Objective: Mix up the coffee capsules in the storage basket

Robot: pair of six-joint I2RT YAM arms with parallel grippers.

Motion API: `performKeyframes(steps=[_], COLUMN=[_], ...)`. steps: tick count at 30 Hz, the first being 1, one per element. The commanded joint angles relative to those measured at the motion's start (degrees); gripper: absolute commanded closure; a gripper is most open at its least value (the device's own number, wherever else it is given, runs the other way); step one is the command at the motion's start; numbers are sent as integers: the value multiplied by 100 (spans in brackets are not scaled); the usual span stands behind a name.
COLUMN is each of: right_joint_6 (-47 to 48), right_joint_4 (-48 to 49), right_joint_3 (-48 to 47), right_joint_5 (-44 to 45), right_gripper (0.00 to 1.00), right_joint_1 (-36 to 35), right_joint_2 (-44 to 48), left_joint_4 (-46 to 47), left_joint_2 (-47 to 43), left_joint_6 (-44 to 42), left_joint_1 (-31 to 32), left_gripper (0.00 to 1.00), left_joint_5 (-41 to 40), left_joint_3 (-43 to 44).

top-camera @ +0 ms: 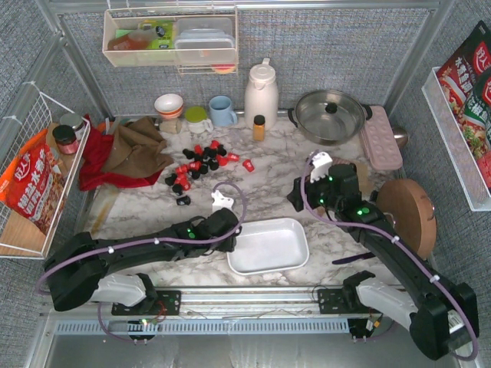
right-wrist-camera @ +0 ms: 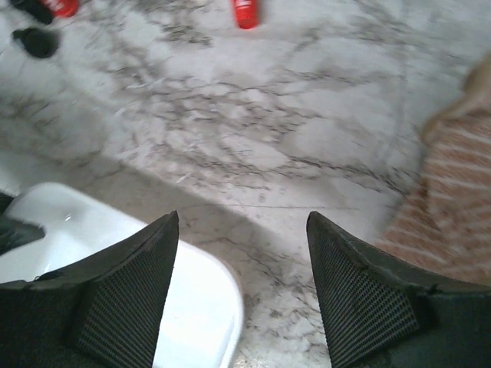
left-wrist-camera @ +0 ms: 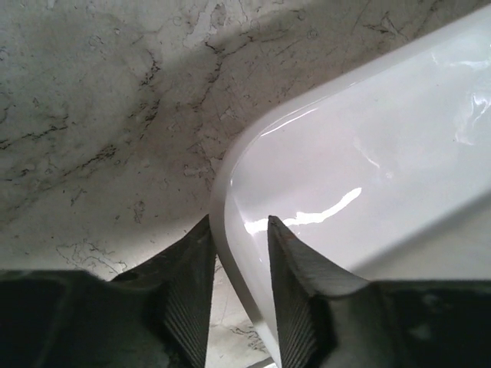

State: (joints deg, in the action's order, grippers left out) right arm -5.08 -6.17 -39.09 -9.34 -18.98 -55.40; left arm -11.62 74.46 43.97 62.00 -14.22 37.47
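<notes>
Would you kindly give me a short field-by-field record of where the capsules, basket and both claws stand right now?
basket: white storage basket, empty, on the marble table near the arm bases
capsules: red and black coffee capsules, loose on the table behind the basket, none inside
left: left claw straddles the basket's rim; whether it is clamped is unclear
right: right claw open, empty, over the table beside a basket corner

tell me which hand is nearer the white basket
Left. The left hand straddles the basket rim at its left end; the right hand hovers beyond its far right corner.
</notes>
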Motion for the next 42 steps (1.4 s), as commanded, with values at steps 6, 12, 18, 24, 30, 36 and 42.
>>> performKeyframes(steps=[6,12,18,24,30,36,42], right_joint_6=[999,1727,2301,2504,2384,2115,1729], right_joint_4=[-223,-410,-625,-522,-287,-102,97], right_joint_3=[-451,-696,-1067,-1060,-889,-703,-529], right_joint_5=[-892,-945,-1068,-659,-515,-344,-62], right_gripper=[30,30,31,34,68,91,100], right_joint_1=[-703,-1165,-1592,-1860,-1899,-1926,-1928], right_joint_2=[-642,-935,-1354,-1571,-1404,-1174,-1127], left_joint_4=[257,210,260,482,844,1016,1247], left_joint_2=[128,-13,-154,-367,-640,-544,-431], left_joint_6=[-117,-1092,-2255,-2985,-3183,-2998,-2816], left_joint_1=[-3,-12,-12,-20,-21,-57,-96], left_gripper=[75,84,89,88,82,67,63], left_joint_5=[-683,-1048,-1288,-1043,-1115,-1435,-1572], left_joint_3=[112,602,1162,1358,1179,1175,1200])
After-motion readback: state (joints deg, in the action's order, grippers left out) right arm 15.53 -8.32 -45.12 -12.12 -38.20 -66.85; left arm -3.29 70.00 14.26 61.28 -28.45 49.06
